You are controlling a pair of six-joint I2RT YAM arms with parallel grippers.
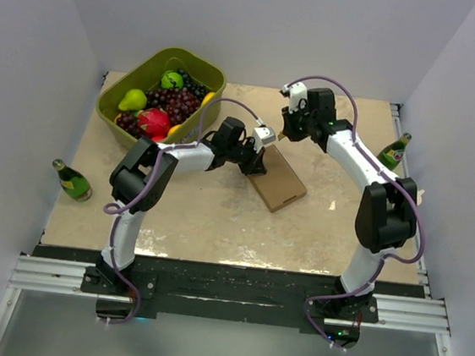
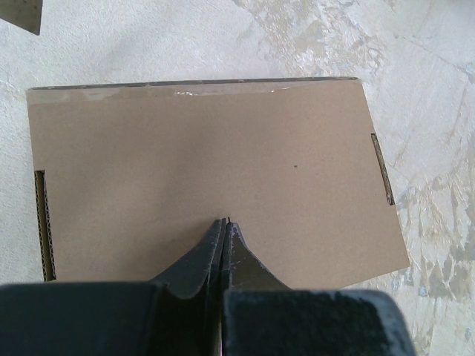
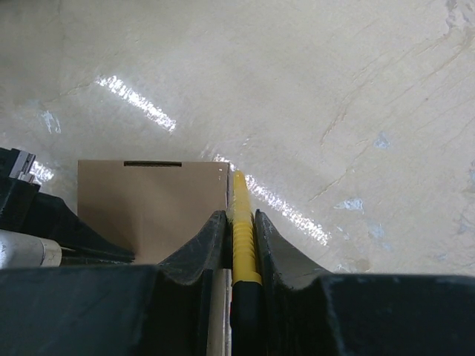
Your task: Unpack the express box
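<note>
The express box (image 1: 278,180) is a flat brown cardboard mailer lying closed at the table's middle. In the left wrist view the box (image 2: 208,148) has clear tape along its far edge and a slot at each end. My left gripper (image 2: 224,221) is shut and empty, with its tips over the box's top face near the near edge. It shows in the top view (image 1: 254,164) at the box's left end. My right gripper (image 3: 239,215) is shut on a yellow-and-black knife (image 3: 242,237), whose tip is by the box's corner (image 3: 148,200). It sits at the box's far end (image 1: 284,134).
An olive-green tub (image 1: 199,62) holding grapes and other fruit stands at the back left. A green bottle (image 1: 71,180) is at the table's left edge. Another green bottle (image 1: 395,150) stands at the right edge. White walls close in three sides.
</note>
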